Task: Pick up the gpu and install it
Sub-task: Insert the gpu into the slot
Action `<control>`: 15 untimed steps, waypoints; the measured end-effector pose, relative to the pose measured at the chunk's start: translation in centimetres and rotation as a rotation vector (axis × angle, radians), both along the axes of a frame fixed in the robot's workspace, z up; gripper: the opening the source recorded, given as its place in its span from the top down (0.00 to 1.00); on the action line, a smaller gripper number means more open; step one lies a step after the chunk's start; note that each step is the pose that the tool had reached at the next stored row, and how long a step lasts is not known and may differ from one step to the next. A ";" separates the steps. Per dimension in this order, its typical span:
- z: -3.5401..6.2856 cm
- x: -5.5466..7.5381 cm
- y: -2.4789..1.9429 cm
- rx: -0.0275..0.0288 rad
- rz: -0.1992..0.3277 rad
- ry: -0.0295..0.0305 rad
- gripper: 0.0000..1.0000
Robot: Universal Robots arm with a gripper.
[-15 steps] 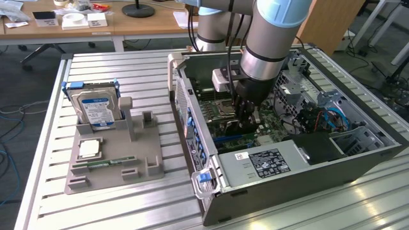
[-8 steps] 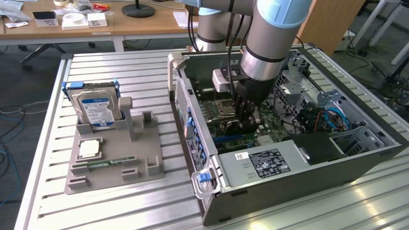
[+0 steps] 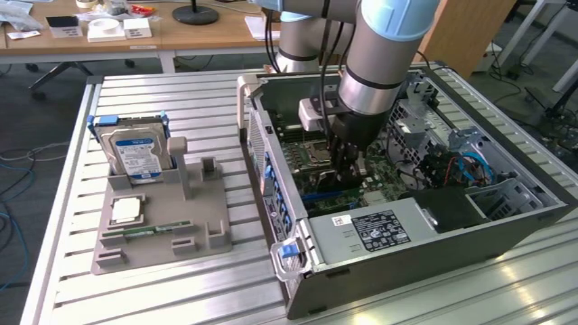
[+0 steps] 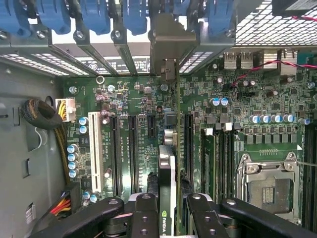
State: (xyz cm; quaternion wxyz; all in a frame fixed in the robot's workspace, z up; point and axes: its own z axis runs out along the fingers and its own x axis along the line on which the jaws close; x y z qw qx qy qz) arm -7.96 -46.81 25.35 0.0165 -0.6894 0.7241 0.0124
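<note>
End effector [image 4: 168, 210] closed on gpu [image 4: 167, 168], card held edge-on between its fingers, inside open computer case [image 3: 407, 264]; motherboard [image 4: 124, 99] directly beneath

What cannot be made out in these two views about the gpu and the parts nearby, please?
1. Whether the gpu is fully seated: in the wrist view the edge-on card hides its own lower edge; in the exterior view the gripper covers it.
2. The gpu's near end: cut off by the wrist view's edge, between the fingers.
3. The hard drive's lower part: exterior view, the grey holder hides it.
</note>
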 end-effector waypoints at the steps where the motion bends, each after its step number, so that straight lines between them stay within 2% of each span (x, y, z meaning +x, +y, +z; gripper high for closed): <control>1: -0.08 0.0 0.00 0.0000 0.000 0.0000 0.73; 15: -0.70 -0.2 0.11 -0.0009 0.000 0.0005 0.73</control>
